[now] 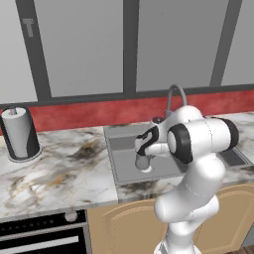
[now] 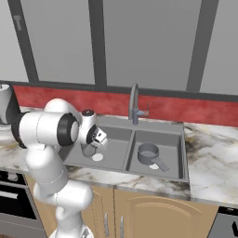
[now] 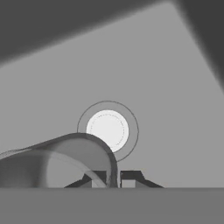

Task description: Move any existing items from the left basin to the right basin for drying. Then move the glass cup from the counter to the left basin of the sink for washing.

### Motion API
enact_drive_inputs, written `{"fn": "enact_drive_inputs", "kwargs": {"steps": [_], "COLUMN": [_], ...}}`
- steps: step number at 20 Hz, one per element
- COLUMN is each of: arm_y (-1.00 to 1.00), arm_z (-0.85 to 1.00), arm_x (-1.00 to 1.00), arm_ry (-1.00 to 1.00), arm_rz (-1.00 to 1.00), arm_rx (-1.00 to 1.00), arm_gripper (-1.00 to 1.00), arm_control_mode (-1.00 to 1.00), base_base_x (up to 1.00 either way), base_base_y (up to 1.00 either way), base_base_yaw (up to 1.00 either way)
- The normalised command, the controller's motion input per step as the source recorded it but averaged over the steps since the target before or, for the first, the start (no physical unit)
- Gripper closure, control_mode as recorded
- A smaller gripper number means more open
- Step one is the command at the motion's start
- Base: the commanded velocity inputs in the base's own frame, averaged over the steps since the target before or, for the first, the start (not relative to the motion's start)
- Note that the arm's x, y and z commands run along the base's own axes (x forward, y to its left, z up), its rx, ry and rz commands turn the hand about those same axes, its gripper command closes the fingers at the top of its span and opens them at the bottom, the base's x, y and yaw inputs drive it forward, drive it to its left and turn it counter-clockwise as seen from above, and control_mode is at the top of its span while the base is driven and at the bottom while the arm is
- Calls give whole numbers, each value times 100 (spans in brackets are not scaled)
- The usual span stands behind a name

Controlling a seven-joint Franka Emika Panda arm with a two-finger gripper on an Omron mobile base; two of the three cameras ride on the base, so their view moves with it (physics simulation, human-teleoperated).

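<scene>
Cup [image 3: 57,162] hangs over left basin [image 1: 121,163], walls clear all round, drain [image 3: 107,130] near centre of hand view; gripper [image 3: 112,178] clamped on rim, arm bent down.

A kitchen is shown: a double sink [image 2: 182,153] with a curved faucet [image 2: 134,104] is set in a marble counter [image 1: 54,173], tan cabinet doors [image 2: 153,214] and an oven [image 1: 42,238] are fitted below, and a paper towel roll [image 1: 20,133] is stood nearby.
</scene>
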Motion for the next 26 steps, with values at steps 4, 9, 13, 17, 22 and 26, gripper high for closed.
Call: {"fn": "enact_drive_inputs", "kwargs": {"steps": [4, 9, 13, 17, 22, 26], "arm_y": [-4, -4, -1, 0, 0, 0], "arm_z": [-31, -29, -23, -21, -24, -23], "arm_x": [0, 0, 0, 0, 0, 0], "arm_ry": [0, 0, 0, 0, 0, 0], "arm_rz": [0, 0, 0, 0, 0, 0], "arm_rx": [0, 0, 0, 1, 1, 1], "arm_gripper": [100, 100, 100, 100, 100, 100], "arm_control_mode": [-100, -100, -100, -100, -100, -100], "base_base_x": [0, 0, 0, 0, 0, 0], "base_base_y": [0, 0, 0, 0, 0, 0], "base_base_yaw": [0, 0, 0, 0, 0, 0]}}
